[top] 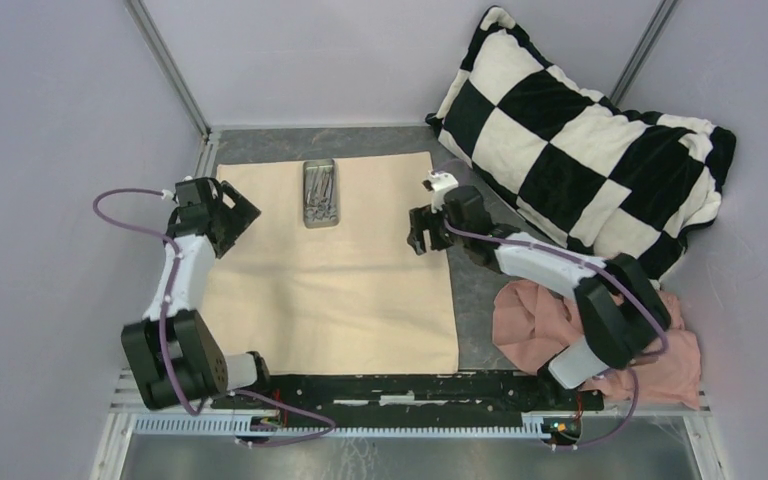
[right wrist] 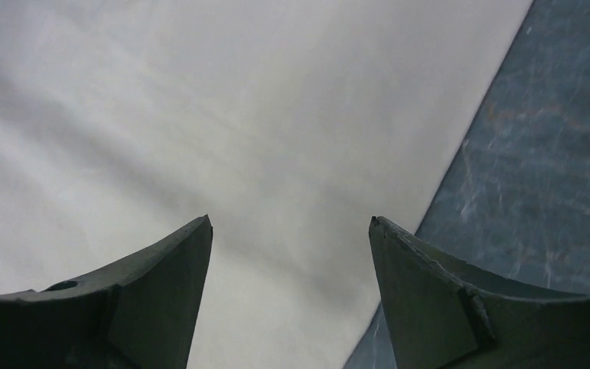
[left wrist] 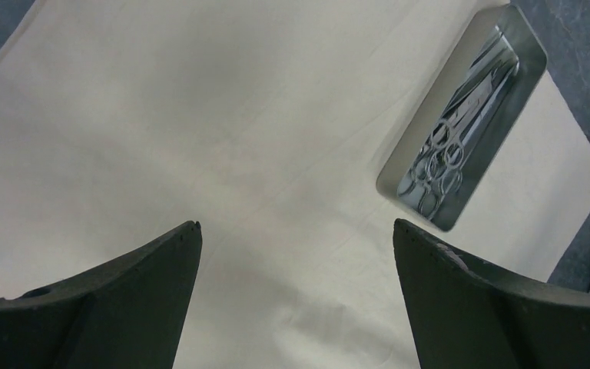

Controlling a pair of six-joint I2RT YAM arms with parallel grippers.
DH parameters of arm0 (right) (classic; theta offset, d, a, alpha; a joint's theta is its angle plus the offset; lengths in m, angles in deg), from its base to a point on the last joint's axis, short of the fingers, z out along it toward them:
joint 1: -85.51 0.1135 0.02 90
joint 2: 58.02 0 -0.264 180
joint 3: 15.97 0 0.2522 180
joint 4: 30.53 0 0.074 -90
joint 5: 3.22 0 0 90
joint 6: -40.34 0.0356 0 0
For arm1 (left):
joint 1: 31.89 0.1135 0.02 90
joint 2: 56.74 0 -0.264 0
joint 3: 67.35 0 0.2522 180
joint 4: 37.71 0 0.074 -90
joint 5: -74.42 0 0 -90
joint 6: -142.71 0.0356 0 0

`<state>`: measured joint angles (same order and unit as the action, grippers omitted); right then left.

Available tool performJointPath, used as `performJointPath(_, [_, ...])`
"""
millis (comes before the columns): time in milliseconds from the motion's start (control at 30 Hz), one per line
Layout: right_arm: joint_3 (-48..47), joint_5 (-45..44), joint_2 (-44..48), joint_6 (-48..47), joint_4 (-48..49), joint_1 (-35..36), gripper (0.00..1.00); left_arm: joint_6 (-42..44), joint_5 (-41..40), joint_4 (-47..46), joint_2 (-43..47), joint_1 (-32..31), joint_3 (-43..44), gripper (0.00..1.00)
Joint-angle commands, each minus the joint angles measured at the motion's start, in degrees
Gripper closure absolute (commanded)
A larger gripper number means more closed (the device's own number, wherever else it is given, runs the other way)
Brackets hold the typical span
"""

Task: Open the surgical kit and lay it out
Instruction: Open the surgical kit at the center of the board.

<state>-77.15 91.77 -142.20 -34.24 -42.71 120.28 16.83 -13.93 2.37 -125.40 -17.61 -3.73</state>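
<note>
The beige cloth wrap lies spread flat over the middle of the table. On its far part stands the small grey metal tray with several silver ring-handled instruments inside. My left gripper hovers over the cloth's left edge, open, nothing between its fingers. Over the right edge of the cloth hangs my right gripper, open and empty as well. In the left wrist view the tray sits to the upper right of my left gripper. My right gripper looks down on cloth and bare table.
A black-and-white checkered pillow leans in the far right corner. A crumpled pink cloth lies at the near right beside the right arm. Grey table surface shows between the cloths. Pale walls close in on the left, the back and the right.
</note>
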Motion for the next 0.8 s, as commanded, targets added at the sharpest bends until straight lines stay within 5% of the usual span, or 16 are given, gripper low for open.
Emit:
performJointPath(0, [-11.7,-11.1,-11.3,-2.5,1.6,0.8,0.17,5.7,4.4,-10.2,-11.6,0.2,9.2,0.00])
performJointPath(400, [-28.2,-20.5,-30.8,-10.7,-0.7,2.8,0.16,-7.1,16.5,-31.0,-38.9,3.0,15.1,0.00])
performJointPath(767, [-34.8,-22.0,-40.4,-9.1,-2.3,0.8,0.15,-8.5,15.3,-30.9,-54.0,4.1,25.8,0.00])
